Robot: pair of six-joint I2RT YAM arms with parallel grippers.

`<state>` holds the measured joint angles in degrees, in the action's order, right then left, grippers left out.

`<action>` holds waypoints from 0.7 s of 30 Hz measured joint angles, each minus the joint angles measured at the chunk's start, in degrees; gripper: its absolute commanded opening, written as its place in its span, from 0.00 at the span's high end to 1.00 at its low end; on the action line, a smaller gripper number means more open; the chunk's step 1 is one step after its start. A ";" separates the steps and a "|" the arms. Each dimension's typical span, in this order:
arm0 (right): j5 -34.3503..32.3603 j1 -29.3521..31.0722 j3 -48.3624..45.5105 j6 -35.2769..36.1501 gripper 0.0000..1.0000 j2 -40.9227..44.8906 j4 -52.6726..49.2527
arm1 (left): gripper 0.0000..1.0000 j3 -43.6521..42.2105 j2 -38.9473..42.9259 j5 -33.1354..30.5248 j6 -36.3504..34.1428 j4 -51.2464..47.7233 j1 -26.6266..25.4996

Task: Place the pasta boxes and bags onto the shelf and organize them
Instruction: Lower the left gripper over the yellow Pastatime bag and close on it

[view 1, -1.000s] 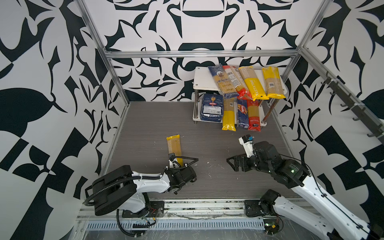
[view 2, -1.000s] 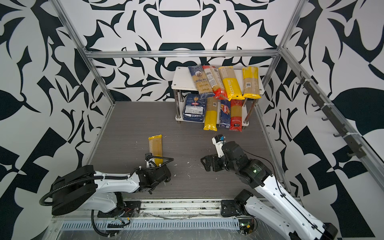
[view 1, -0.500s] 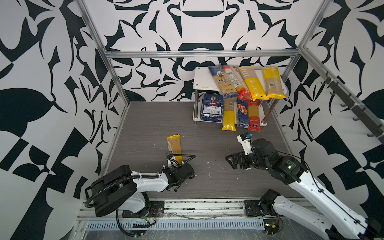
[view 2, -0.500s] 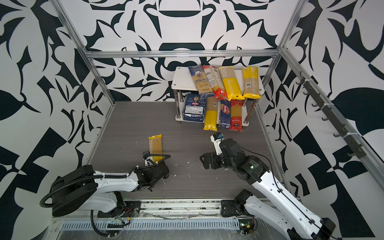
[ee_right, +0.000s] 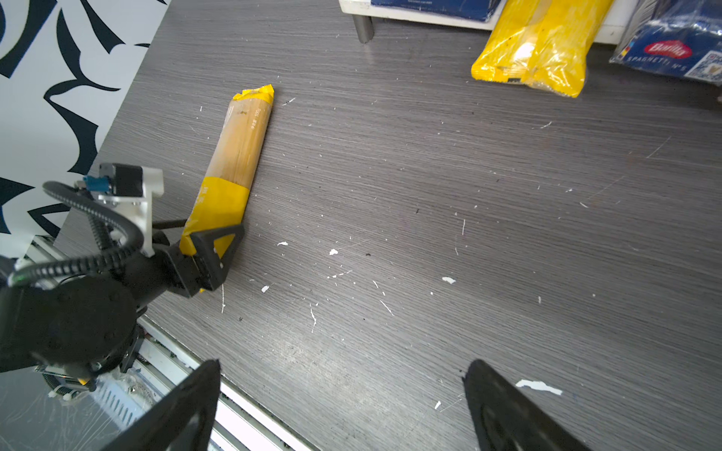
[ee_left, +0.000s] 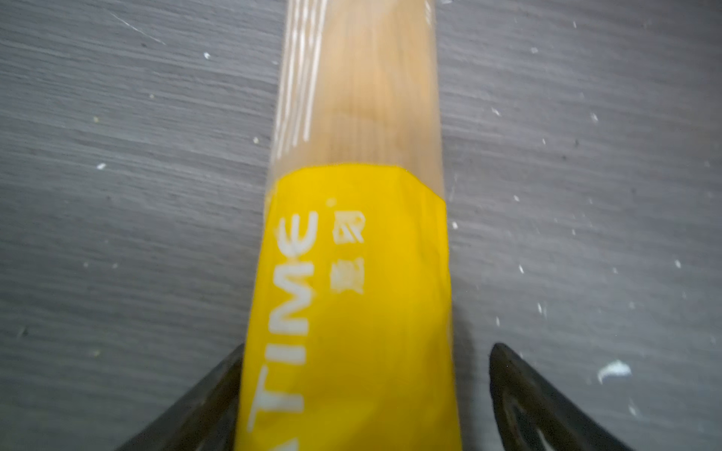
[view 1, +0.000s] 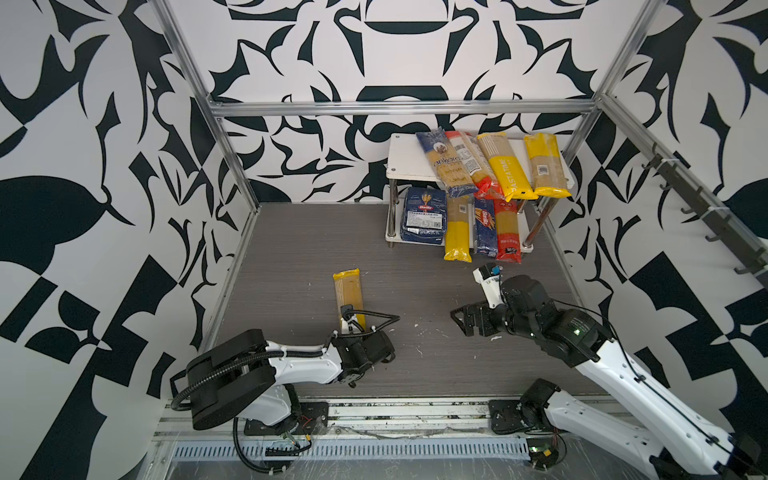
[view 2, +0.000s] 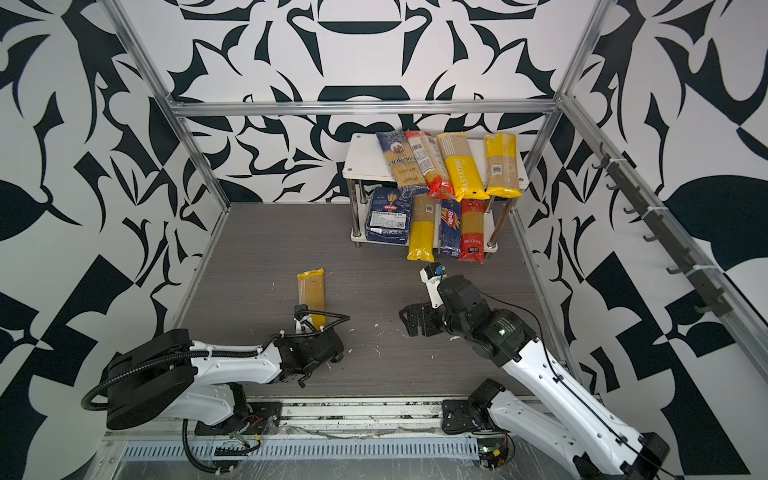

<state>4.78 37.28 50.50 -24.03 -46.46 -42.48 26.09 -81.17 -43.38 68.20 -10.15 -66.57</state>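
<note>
Spaghetti bag, yellow-ended, lay flat on tabletop; left end effector straddled its near end, unclamped; right end effector gaped, empty.

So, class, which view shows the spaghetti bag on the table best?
The right wrist view: almost the whole bag shows, sharp. The left wrist view gives only its blurred yellow end and part of the clear stretch; both top views show it small, partly hidden.

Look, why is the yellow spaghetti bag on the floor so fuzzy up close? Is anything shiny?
Left wrist view: the floor bag is smeared and soft, letters fuzzy, likely too close to the lens. Right wrist view: it looks sharp; white glare shines on the shelf bag. Both top views: sharp, evenly lit.
</note>
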 measured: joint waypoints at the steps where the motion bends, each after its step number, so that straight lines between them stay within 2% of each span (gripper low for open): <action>1: -0.04 0.00 0.00 0.02 0.00 0.02 0.02 | 0.06 0.20 -0.15 -0.02 0.39 -0.68 -0.59; 5: -0.09 0.00 0.00 0.04 0.00 0.02 0.15 | 0.16 0.22 -0.72 -0.44 1.79 -2.12 -1.40; 9: -0.09 0.00 0.00 0.13 0.00 0.15 0.15 | 0.35 -0.37 -1.29 -1.95 3.43 -2.64 -1.70; 14: -0.11 0.00 0.00 0.20 0.00 1.05 0.09 | 0.41 -0.72 -3.19 -4.68 4.35 -1.77 -2.34; 16: -0.11 0.00 0.00 0.20 0.00 1.38 0.07 | 0.56 -0.66 -4.55 -6.27 4.72 -0.94 -2.58; 18: -0.11 0.00 0.00 0.20 0.00 1.53 0.00 | 0.65 -0.46 -5.88 -7.65 5.49 -0.22 -2.51; 21: -0.11 0.00 0.00 0.20 0.00 1.70 -0.09 | 0.69 0.17 -6.80 -8.44 6.40 -0.15 -2.45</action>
<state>4.67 37.28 50.50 -23.83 -44.75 -42.57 26.26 -87.96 -51.81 74.61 -10.31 -69.01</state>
